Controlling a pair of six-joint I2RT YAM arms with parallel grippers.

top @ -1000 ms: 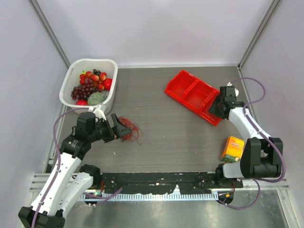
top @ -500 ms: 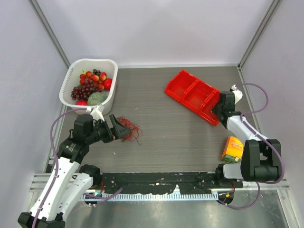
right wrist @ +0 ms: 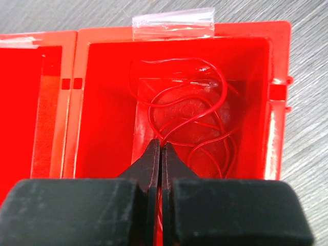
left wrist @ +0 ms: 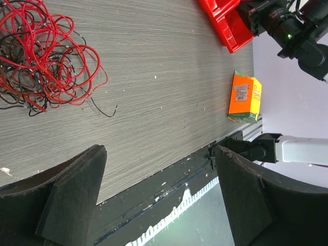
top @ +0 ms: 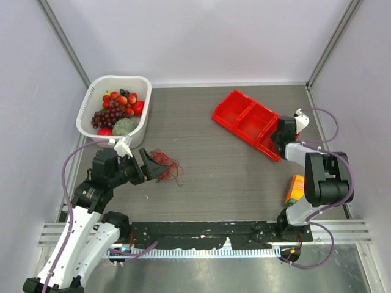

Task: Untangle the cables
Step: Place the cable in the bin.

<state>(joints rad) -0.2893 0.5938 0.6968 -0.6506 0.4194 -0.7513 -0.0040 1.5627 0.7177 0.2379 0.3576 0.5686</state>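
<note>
**Bench holdings: cable sorting, part done**

1. Table (top: 226,159): carries every item below.
2. White basket (top: 120,77), far left, full of fruit. Seemingly no part in the job.
3. Red tray (top: 244,113), far right. Apparently the drop-off for separated strands.
4. Left gripper (left wrist: 160,151): jaws spread wide, holding nothing, just beside the cables, likely poised to pick a strand.
5. Right gripper (right wrist: 161,148): fingers pressed together, pinching a red wire (right wrist: 192,110) coiled in the tray's end compartment.
6. Cables (left wrist: 43,56): red and dark tangle, on the table near the basket.
7. Orange box (top: 296,188): near right edge, idle.
</note>
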